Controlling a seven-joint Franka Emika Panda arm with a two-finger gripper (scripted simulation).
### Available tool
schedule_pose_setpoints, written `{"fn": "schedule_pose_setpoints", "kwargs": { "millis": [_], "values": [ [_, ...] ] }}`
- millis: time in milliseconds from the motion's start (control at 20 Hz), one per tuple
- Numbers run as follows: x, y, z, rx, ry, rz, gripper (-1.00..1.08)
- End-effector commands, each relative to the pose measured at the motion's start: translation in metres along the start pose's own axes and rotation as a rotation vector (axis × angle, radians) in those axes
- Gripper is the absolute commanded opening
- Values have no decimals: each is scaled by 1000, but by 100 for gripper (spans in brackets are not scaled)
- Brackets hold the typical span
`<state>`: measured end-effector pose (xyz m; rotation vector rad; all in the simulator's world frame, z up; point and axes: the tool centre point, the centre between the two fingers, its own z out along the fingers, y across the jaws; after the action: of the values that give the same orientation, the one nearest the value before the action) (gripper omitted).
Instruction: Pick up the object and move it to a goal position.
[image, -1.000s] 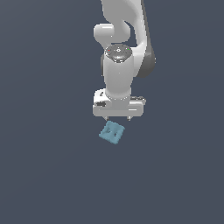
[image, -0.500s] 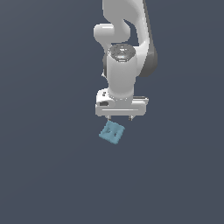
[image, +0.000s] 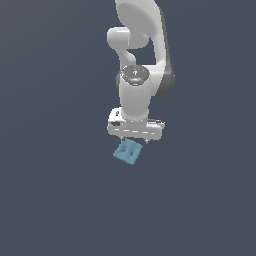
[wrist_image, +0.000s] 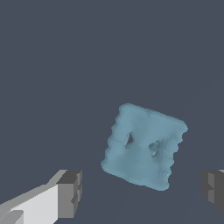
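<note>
Two dark fingertips frame what we see in the wrist view; one pad (wrist_image: 70, 193) sits at the end of a white finger on one side, the teal-blue block (wrist_image: 144, 146) lies flat on the grey floor (wrist_image: 57, 65) between and slightly beyond them, and the other pad (wrist_image: 213, 189) shows at the far edge. We read the gripper (image: 134, 140) as spread wide, nothing pinched, so the narrower block can fit between the pads. In the exterior view our white arm (image: 137, 90) hangs straight down with the block (image: 127, 151) just below the hand, toward the exterior view's left, turned askew; we judge the fingers need to centre over it before descending.
</note>
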<state>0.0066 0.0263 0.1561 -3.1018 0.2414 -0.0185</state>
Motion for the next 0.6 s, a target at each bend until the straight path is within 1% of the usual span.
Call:
{"fn": "schedule_pose_setpoints", "kwargs": {
  "millis": [0, 300, 550],
  "values": [
    [-1, 5, 14, -4, -2, 58, 100],
    [-4, 18, 48, -18, -5, 199, 100],
    [-7, 25, 66, -27, -5, 274, 100]
  ]
}}
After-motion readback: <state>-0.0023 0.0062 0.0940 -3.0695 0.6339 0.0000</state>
